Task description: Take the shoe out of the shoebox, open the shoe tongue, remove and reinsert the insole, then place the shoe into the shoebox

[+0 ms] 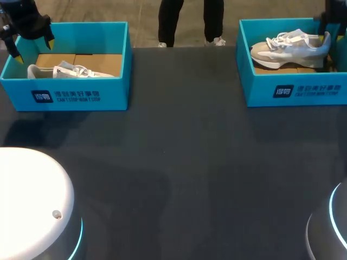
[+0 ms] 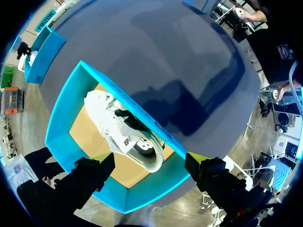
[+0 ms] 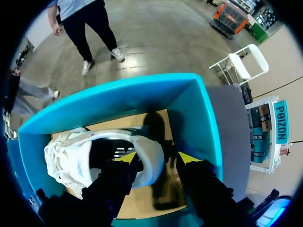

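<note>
The right shoe (image 1: 287, 49), white and laced over a thick beige sole, stands upright in the right shoebox (image 1: 260, 89), a stiff turquoise box with a brown cardboard floor. The right tool (image 3: 156, 157) straddles its rounded heel, spread, with one yellow tip against it and a dark gap at the other. The left tool (image 2: 147, 161) hangs wide open and empty over the left shoebox (image 2: 61, 113). There the left shoe (image 2: 118, 132) stands upright, half hidden by the wall in the head view.

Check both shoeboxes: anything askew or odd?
No: the white shoe in the left shoebox stands upright by the near wall, and the other shoe in the right shoebox stands upright.
</note>
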You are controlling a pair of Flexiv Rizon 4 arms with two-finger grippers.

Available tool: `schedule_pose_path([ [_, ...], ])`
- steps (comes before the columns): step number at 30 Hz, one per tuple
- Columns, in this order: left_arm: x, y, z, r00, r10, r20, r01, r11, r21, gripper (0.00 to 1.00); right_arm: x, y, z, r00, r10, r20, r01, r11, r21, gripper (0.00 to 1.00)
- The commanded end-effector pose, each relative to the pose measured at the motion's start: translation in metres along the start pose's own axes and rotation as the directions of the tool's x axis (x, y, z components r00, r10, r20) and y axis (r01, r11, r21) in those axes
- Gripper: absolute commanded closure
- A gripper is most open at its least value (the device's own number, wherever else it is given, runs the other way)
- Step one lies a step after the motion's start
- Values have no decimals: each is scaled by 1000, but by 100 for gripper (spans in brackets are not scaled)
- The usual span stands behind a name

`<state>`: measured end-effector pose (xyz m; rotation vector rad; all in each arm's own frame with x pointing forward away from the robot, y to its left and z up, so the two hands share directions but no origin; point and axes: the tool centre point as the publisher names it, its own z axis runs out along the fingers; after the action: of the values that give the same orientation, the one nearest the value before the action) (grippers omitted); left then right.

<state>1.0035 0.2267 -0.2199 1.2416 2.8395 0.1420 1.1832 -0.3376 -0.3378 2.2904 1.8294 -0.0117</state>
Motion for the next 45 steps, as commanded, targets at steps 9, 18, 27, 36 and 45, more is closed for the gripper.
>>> schedule_pose_path([
  [9,1,-1,-1,1000,0,-1,0,1000,-3,0,-2,7,30,1000,-1,13,0,997,82,46],
  [18,1,-1,-1,1000,0,-1,0,1000,-3,0,0,5,50,1000,-16,20,13,993,120,45],
  [27,1,-1,-1,1000,0,-1,0,1000,-3,0,0,1,62,1000,-16,18,13,988,152,49],
  [36,1,-1,-1,1000,0,-1,0,1000,-3,0,-3,-3,65,1000,-12,28,7,986,167,72],
  [45,1,-1,-1,1000,0,-1,0,1000,-3,0,-6,-7,58,999,-2,38,-5,985,171,100],
])
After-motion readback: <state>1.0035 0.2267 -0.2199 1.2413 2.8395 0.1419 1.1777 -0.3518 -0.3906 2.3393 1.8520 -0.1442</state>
